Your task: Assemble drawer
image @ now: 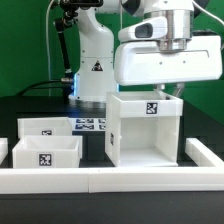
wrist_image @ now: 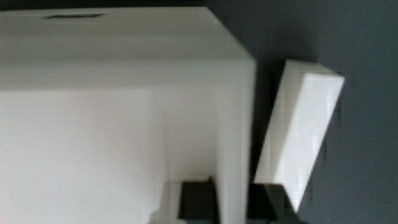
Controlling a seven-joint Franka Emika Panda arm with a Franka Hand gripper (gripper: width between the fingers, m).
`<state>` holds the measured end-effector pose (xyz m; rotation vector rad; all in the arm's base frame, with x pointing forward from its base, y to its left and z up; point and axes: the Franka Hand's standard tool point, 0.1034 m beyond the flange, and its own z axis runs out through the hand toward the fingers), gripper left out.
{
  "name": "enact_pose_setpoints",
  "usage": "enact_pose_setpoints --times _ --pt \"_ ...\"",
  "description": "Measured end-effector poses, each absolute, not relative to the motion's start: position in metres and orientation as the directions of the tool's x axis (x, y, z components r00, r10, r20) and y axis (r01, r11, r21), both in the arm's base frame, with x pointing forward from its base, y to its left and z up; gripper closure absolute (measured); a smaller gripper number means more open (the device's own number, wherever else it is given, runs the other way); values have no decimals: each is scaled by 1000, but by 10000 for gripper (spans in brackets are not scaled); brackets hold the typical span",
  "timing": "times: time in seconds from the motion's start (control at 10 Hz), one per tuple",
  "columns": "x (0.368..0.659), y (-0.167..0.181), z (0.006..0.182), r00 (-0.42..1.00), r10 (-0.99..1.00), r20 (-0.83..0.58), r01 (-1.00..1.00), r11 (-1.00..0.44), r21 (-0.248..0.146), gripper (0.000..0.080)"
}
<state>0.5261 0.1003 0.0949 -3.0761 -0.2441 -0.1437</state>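
The drawer's case (image: 146,140) stands upright on the black desk (image: 95,150), toward the exterior view's right and a little back from the desk's near edge. Its open face points at that near edge, with a black-and-white tag (image: 153,110) on the band above the opening. It looks about as wide as it is tall, so no long axis stands out.

The two trays sit well apart from the case, toward the desk's left edge in the exterior view. The rear tray (image: 47,127) and the front tray (image: 44,153) lie one behind the other, just beside each other. Both have their open tops up, their tagged faces toward the near edge and their long axes running along that edge. The marker board (image: 90,125) lies flat between the rear tray and the case.

A low white rail (image: 110,181) borders the near edge and turns back along both side edges.

The gripper (image: 165,92) hangs over the right side of the case's top. In the wrist view its dark fingers (wrist_image: 199,200) sit on either side of a case wall (wrist_image: 242,120). The rail (wrist_image: 302,130) lies beside it on the dark desk. The jaws press on that wall.
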Motion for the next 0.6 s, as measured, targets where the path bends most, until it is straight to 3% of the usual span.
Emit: enact_pose_setpoints --times 0.6 --pt "526 100 95 983 155 97 160 -986 -45 762"
